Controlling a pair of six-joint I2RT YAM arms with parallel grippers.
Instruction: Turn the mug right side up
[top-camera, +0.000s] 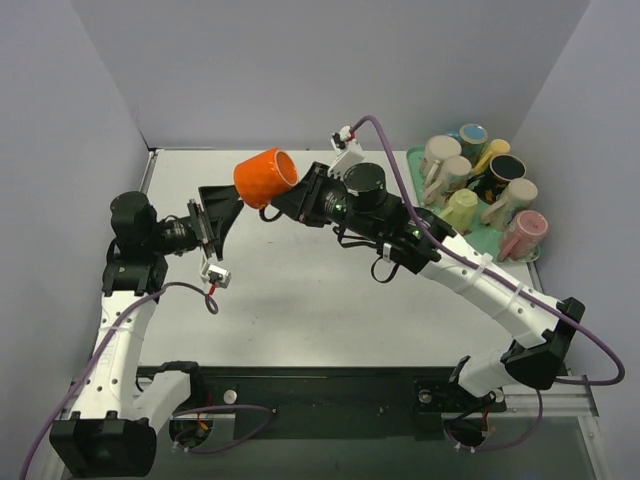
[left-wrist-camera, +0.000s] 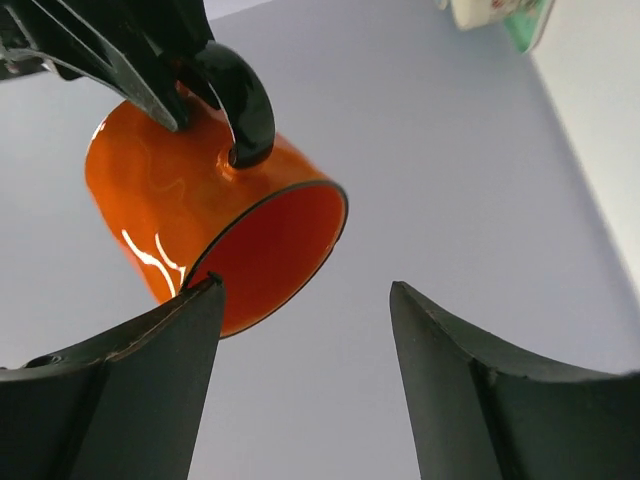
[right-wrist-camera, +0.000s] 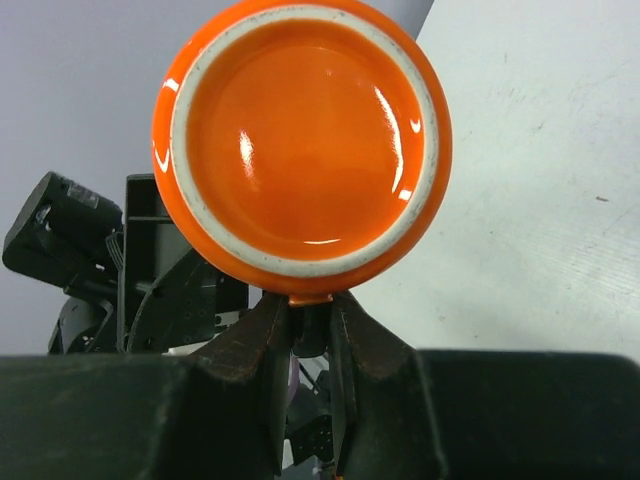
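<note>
An orange mug (top-camera: 264, 177) with a black handle hangs in the air over the back middle of the table, tipped on its side. My right gripper (top-camera: 289, 203) is shut on the handle; in the right wrist view the gripper (right-wrist-camera: 311, 303) pinches it just under the mug's white-ringed base (right-wrist-camera: 300, 140). The mug's mouth (left-wrist-camera: 265, 255) faces my left gripper (left-wrist-camera: 300, 292), which is open and empty just below and in front of the rim. In the top view the left gripper (top-camera: 226, 203) sits close to the mug's lower left, not touching it.
A green tray (top-camera: 534, 253) holding several mugs stands at the back right; its corner shows in the left wrist view (left-wrist-camera: 530, 25). Grey walls enclose the table at the back and sides. The left arm (right-wrist-camera: 130, 280) shows behind the mug.
</note>
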